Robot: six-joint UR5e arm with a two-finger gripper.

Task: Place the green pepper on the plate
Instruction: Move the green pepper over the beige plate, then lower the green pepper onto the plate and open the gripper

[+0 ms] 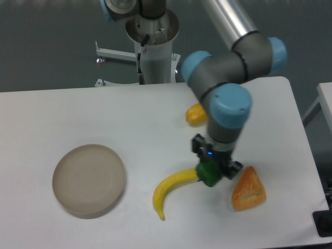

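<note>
Fixed camera, single view. The gripper (pixel 211 167) points downward from the wrist and pinches the green pepper (pixel 209 174) between its fingers. The pepper hangs directly beneath the fingers, over the blunt end of the banana (pixel 173 188). The pepper is clear of the banana; it appears to be carried well above.

The plate (pixel 89 179) lies flat on the table (pixel 62 119) at the left of the scene, well apart from the gripper, with nothing on it. This is the governing relation for the next move: the plate sits to the left of the held pepper as pictured, at roughly the same depth on the table, with the banana lying between them along part of the path. The banana's long axis runs diagonally, from its upper right end under the pepper down to its lower left tip nearer the plate.

Other items noted: an orange wedge-shaped piece (pixel 248 189) just right of the gripper, and a yellow-orange pepper (pixel 196 114) behind the wrist, partly hidden by the arm.

Assessment: the pepper is secured and in transit; placement is not yet done. The coming move calls for sideways travel toward the plate at enough height to pass over the banana, then a descent over the plate's middle before release.
</note>
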